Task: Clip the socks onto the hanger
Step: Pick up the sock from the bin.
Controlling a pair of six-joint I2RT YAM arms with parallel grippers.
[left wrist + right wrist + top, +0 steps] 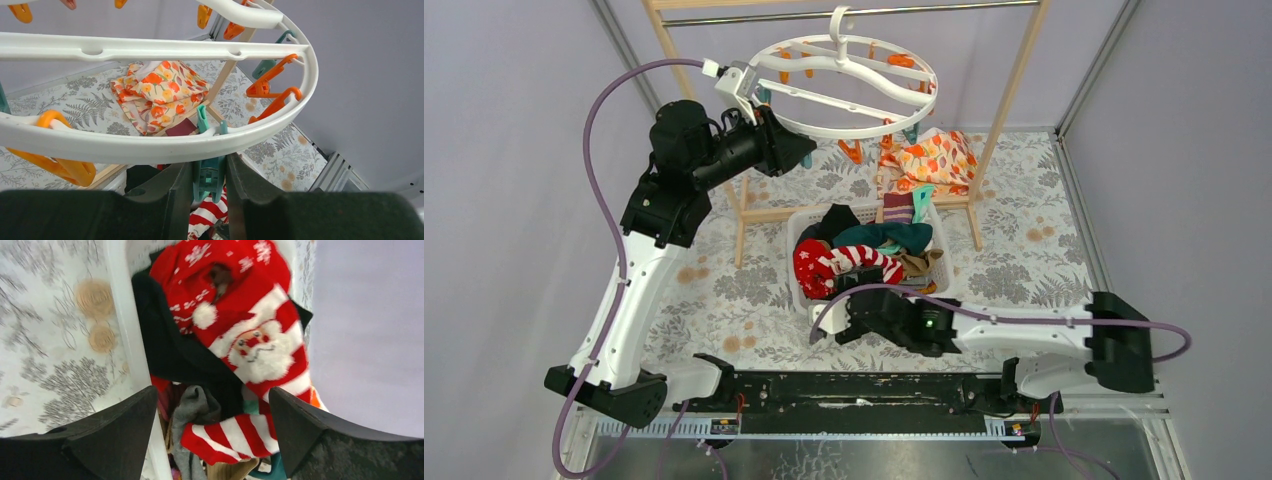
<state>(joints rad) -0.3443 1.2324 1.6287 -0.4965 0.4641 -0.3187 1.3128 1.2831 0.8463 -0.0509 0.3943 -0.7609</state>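
The white ring hanger [844, 70] hangs by its hook from the metal bar, with orange and teal clips dangling from it. My left gripper [789, 150] is raised to the ring's near-left rim [150, 145] and is shut on a teal clip [210, 175] just below the ring. The socks [869, 250] lie heaped in a white basket [809, 213]. On top are a red Santa sock [240, 315] and a red-white striped sock [240, 432]. My right gripper [212, 395] stands open just above the heap at the basket's near edge [122, 315], with nothing between its fingers.
A wooden-framed rack [1014, 90] with the metal bar stands at the back. An orange flower-print cloth [934, 160] lies behind the basket, also in the left wrist view [160, 92]. Purple walls close in on both sides.
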